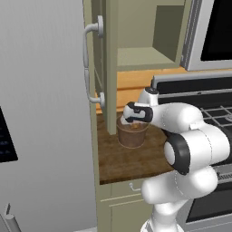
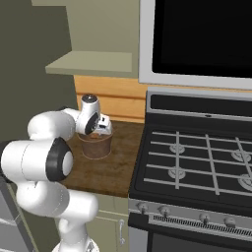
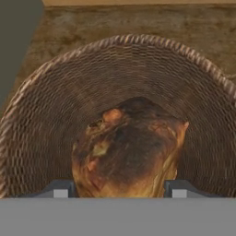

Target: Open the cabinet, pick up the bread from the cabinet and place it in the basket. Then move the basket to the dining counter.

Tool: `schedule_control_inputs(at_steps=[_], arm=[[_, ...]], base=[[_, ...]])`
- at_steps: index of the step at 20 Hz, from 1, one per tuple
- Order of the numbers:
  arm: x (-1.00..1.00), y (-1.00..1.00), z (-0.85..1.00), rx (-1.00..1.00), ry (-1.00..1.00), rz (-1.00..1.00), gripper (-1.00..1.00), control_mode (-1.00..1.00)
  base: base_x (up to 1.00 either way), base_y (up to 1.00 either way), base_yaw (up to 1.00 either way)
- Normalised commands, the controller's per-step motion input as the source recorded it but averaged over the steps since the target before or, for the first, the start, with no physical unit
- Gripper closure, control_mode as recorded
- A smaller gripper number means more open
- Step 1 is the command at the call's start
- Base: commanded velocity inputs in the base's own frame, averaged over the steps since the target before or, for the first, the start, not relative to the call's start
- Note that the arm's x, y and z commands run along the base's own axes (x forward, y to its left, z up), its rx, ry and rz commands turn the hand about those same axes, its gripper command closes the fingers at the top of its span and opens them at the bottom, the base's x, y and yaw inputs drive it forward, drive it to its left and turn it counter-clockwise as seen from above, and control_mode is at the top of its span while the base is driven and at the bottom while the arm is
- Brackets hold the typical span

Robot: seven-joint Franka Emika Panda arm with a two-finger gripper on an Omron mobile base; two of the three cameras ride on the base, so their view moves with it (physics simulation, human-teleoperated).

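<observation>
Woven basket (image 3: 55, 115) rim w/ room all round, hand (image 3: 120, 188) clamped on bread (image 3: 126, 147) inside

Two rear base views flank the basket (image 1: 132, 134); hand view peers closely inside.

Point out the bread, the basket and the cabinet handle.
bread (image 3: 126, 152), hand view, its dark top.
basket (image 1: 132, 136), left base view, front wall.
cabinet handle (image 1: 85, 63), left base view, mid bar.

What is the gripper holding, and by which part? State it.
The gripper holds the bread by its two opposite sides, one fingertip against each, inside the mouth of the basket.
</observation>
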Motion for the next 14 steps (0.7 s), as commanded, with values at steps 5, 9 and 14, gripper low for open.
schedule_control_inputs(at_steps=[5,9,14], arm=[[0.17,0.0,-0.1,0.0,0.01,0.05,1.0,-1.0],[0.04,0.0,-0.08,0.0,0.0,0.05,1.0,-1.0],[0.19,0.04,-0.24,-0.01,0.02,0.05,1.0,-1.0]], base=[[0.0,0.0,0.0],[0.0,0.0,0.0],[0.0,0.0,0.0]])
